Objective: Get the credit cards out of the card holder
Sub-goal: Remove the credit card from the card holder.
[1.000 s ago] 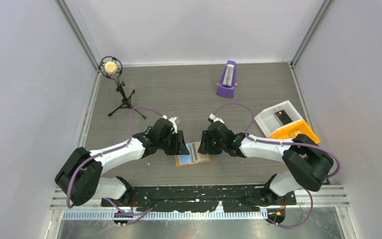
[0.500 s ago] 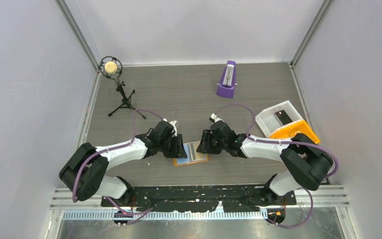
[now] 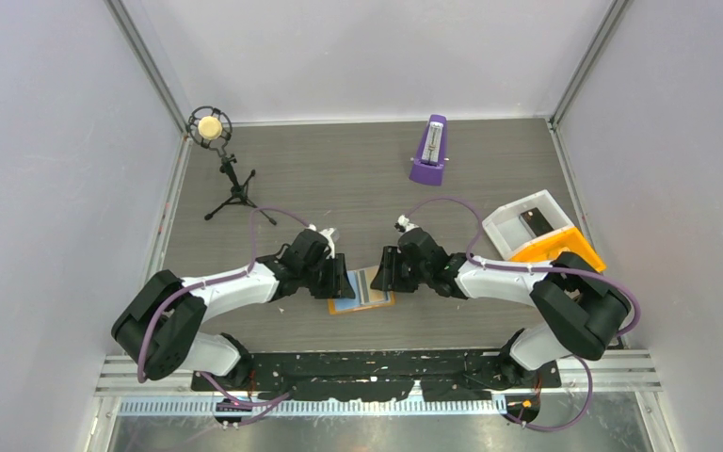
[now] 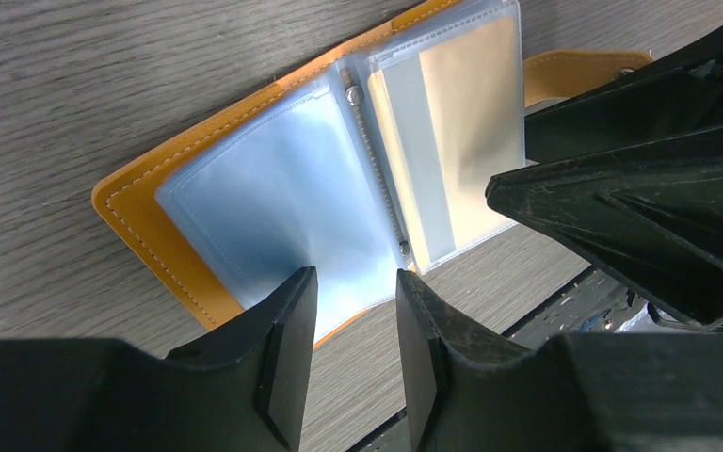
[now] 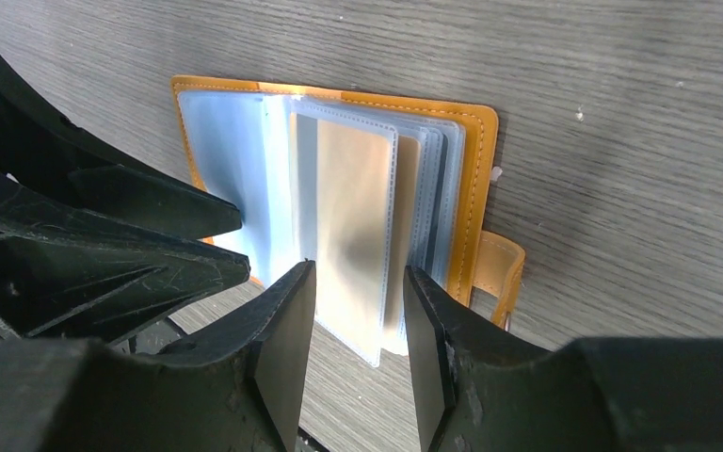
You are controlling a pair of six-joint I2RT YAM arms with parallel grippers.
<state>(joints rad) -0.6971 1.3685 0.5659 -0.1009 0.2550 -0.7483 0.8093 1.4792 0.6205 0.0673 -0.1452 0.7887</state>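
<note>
The orange card holder [image 3: 335, 305] lies open on the table between my two grippers. In the left wrist view its orange cover [image 4: 141, 226] frames a light blue card [image 4: 282, 207] in the left sleeve and a grey-striped card [image 4: 452, 132] in the right sleeve. My left gripper [image 4: 356, 282] is open and empty just over the near edge of the blue sleeve. My right gripper [image 5: 358, 278] is open and empty over the near edge of the striped sleeve [image 5: 358, 217]. In the top view the left gripper [image 3: 339, 279] and the right gripper [image 3: 386, 271] flank the holder.
A white bin [image 3: 508, 226] with a dark flat thing inside and an orange bin [image 3: 565, 252] stand at the right. A purple metronome [image 3: 429, 151] stands at the back. A microphone on a tripod [image 3: 211, 127] stands at the back left.
One second ago the left arm sat slightly further out and the holder lay a little more tilted. Over the last half second nothing has visibly moved.
</note>
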